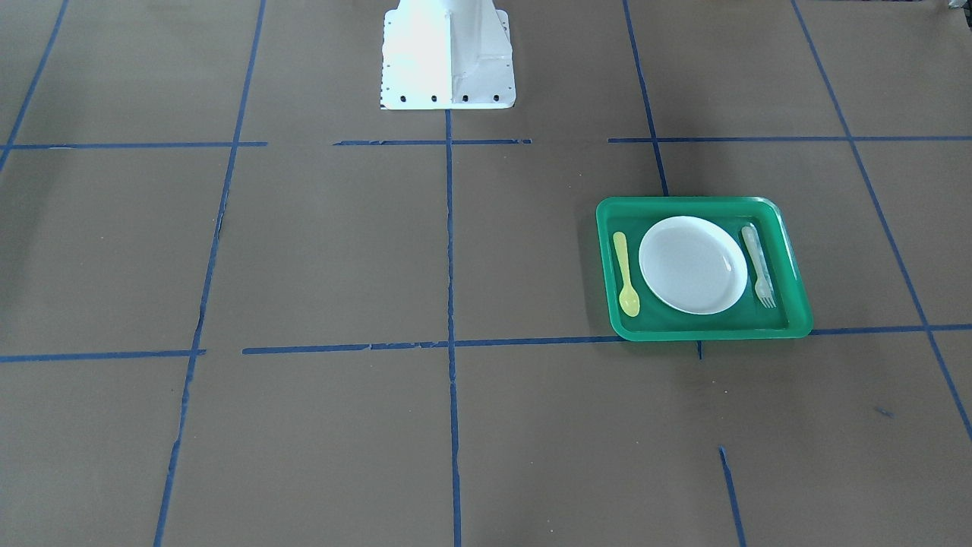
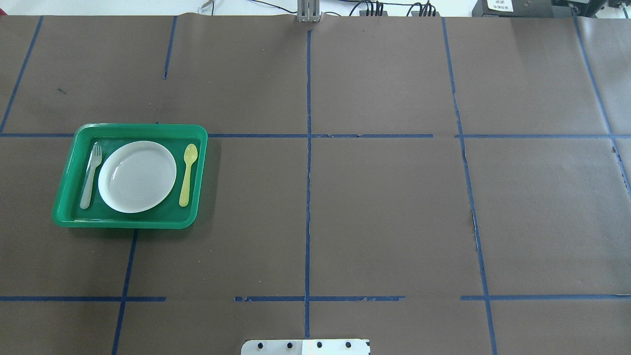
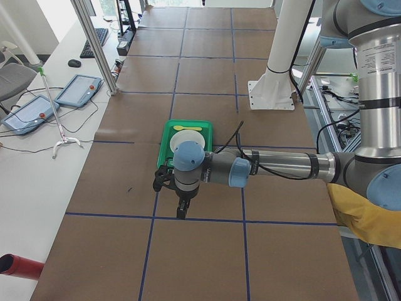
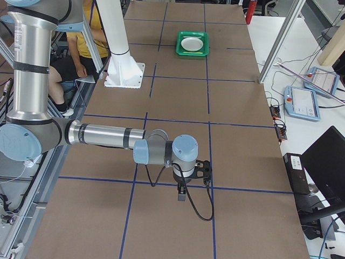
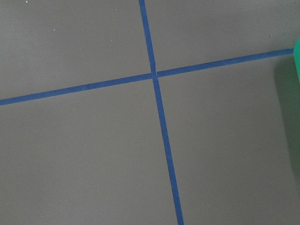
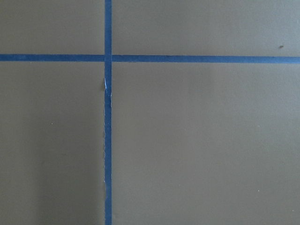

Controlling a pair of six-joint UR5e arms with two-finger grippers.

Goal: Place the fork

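The pale translucent fork (image 1: 758,266) lies flat in the green tray (image 1: 702,332), beside the white plate (image 1: 692,264); it also shows in the overhead view (image 2: 91,175), left of the plate (image 2: 137,176). The yellow spoon (image 2: 188,173) lies on the plate's other side. My left gripper (image 3: 180,212) shows only in the exterior left view, hanging above the table near the tray (image 3: 164,141); I cannot tell if it is open. My right gripper (image 4: 181,194) shows only in the exterior right view, far from the tray (image 4: 193,54); I cannot tell its state either.
The brown table is marked with blue tape lines. The robot's white base (image 1: 448,61) stands at the table's middle edge. The left wrist view shows a tape cross and a sliver of the tray edge (image 5: 297,61). A seated person (image 4: 89,32) is beside the base.
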